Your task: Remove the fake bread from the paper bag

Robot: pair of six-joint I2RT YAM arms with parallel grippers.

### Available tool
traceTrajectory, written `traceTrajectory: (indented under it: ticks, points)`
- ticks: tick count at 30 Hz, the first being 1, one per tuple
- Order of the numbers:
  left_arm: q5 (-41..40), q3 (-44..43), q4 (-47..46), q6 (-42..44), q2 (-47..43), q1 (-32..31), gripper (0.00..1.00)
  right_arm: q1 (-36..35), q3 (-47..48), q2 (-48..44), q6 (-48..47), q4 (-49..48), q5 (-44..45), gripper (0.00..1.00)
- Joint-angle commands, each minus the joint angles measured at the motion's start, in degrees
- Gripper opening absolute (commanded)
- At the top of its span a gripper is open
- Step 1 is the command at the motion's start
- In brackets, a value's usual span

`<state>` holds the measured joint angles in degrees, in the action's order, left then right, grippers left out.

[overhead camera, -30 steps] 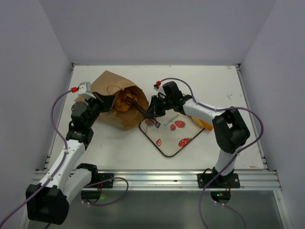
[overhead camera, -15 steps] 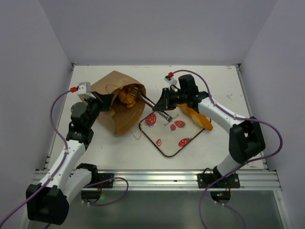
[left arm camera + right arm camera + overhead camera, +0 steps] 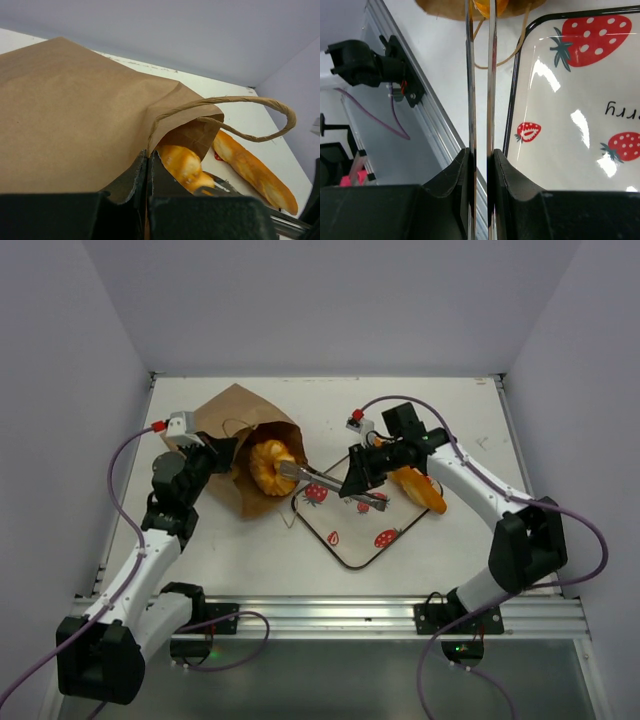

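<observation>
The brown paper bag (image 3: 222, 425) lies on its side with its mouth toward the tray. My left gripper (image 3: 226, 454) is shut on the bag's rim (image 3: 148, 159). My right gripper (image 3: 363, 480) is shut on a pair of metal tongs (image 3: 318, 480), whose arms (image 3: 470, 75) run forward to the bag. The tongs pinch a golden ring-shaped bread (image 3: 267, 467) at the bag's mouth; it also shows in the left wrist view (image 3: 185, 166) and at the top of the right wrist view (image 3: 490, 6). A long baguette (image 3: 421, 490) lies on the tray's right side, also seen by the left wrist (image 3: 252, 170).
The white strawberry-printed tray (image 3: 352, 532) sits right of the bag, under the tongs, and fills the right half of the right wrist view (image 3: 570, 110). A bag handle (image 3: 240, 102) loops over the mouth. The table's front rail (image 3: 415, 95) and the left arm's base are nearby.
My right arm has drawn back to the right with the tongs, and the ring bread has come from inside the bag to its mouth. The bag has shifted a little; the left grip holds.
</observation>
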<state>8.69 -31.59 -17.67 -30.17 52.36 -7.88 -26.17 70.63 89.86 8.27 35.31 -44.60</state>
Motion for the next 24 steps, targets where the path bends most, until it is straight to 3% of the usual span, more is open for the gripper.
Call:
traceTrajectory:
  ticks: [1, 14, 24]
  points:
    - [-2.5, -1.6, -2.6, 2.8, 1.4, 0.7, 0.00, 0.9, 2.0, -6.6, -7.8, 5.0, -2.9, 0.00]
    - [-2.6, -4.4, -2.6, 6.0, 5.2, 3.7, 0.00, 12.0, 1.4, -17.2, -29.4, 25.7, -2.4, 0.00]
    - [-1.4, -3.7, -1.2, 7.0, 2.1, 4.8, 0.00, 24.9, 1.4, -16.7, -39.1, 38.2, 0.7, 0.00]
